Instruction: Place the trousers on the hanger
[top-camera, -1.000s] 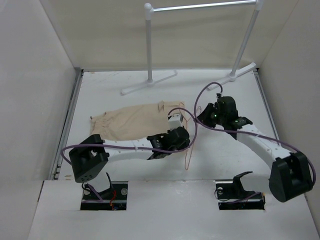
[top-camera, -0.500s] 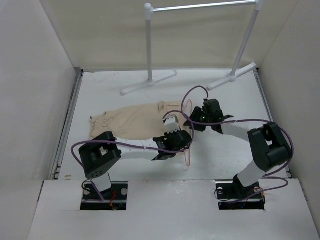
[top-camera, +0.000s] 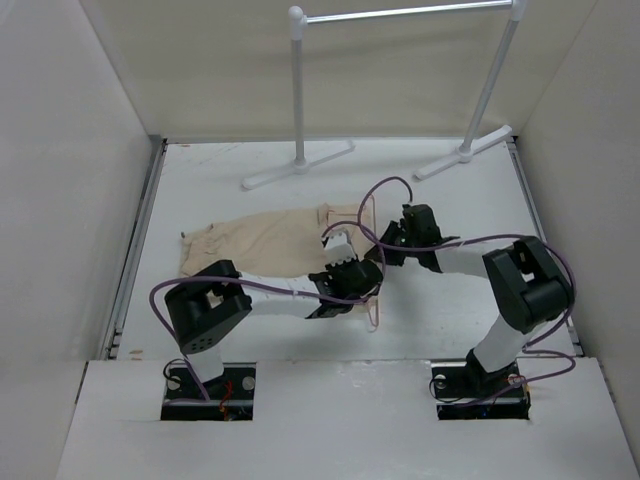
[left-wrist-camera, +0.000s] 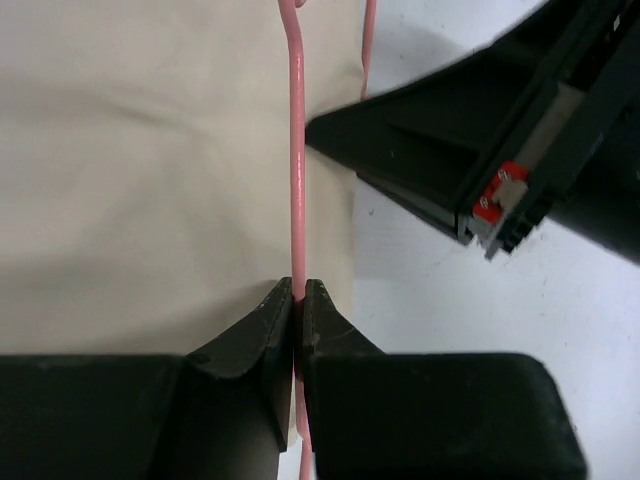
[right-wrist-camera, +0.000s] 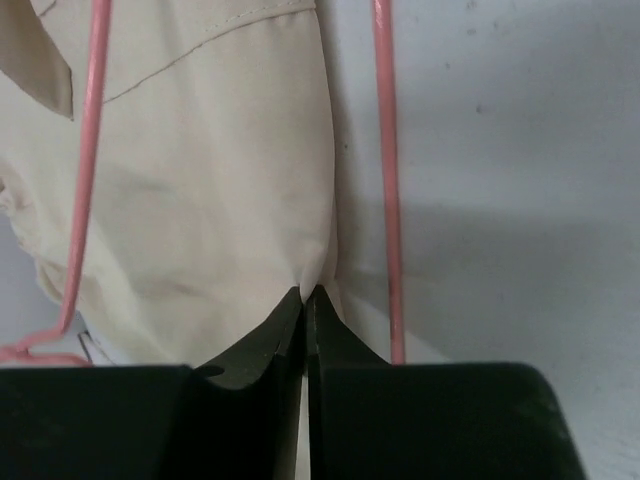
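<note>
The beige trousers (top-camera: 262, 245) lie flat on the table left of centre. The thin pink hanger (top-camera: 375, 308) lies at their right end, partly under both arms. My left gripper (left-wrist-camera: 299, 288) is shut on one hanger wire (left-wrist-camera: 297, 150), which runs over the cloth (left-wrist-camera: 140, 170). My right gripper (right-wrist-camera: 309, 293) is shut on a pinch of the trousers' edge (right-wrist-camera: 220, 180), between two hanger wires (right-wrist-camera: 386, 180). In the top view the two grippers meet at the trousers' right end, left gripper (top-camera: 352, 262) beside right gripper (top-camera: 387, 246).
A white pipe garment rack (top-camera: 298, 90) stands at the back, its feet (top-camera: 297, 166) on the table's far part. White walls close the left and right sides. Purple cables (top-camera: 385, 190) loop above the arms.
My right arm swung left to the trousers' right end; its jaws opened, then shut on the cloth edge. The left gripper kept its hold on the hanger and shifted slightly left.
</note>
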